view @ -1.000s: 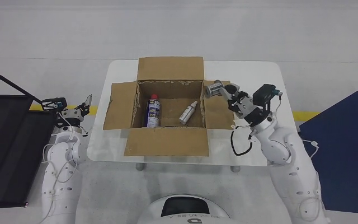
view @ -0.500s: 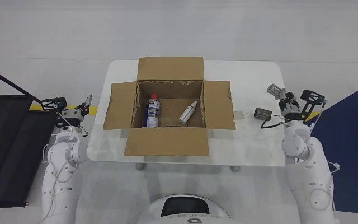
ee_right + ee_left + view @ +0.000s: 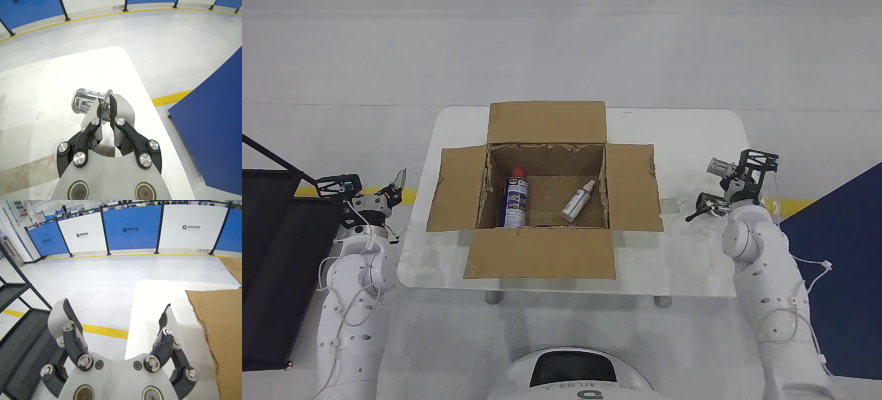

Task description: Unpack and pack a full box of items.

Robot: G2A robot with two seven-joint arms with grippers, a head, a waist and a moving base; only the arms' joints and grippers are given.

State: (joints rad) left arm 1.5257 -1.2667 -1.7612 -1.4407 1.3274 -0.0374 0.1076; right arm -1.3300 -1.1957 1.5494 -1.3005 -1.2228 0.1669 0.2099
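White desk (image 3: 56, 75) lies under your right tool (image 3: 106, 106), which pinches a metal spool (image 3: 85, 103) by one rim; lower gently before release. Your left tool (image 3: 116, 303) stands wide.

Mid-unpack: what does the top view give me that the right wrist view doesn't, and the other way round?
Top view: the open cardboard box with a spray can and a small bottle inside. Right wrist view: the right gripper shut on one end flange of the metal spool, whose barrel sticks out sideways over the white table near its corner. Both: right gripper, metal spool and table.
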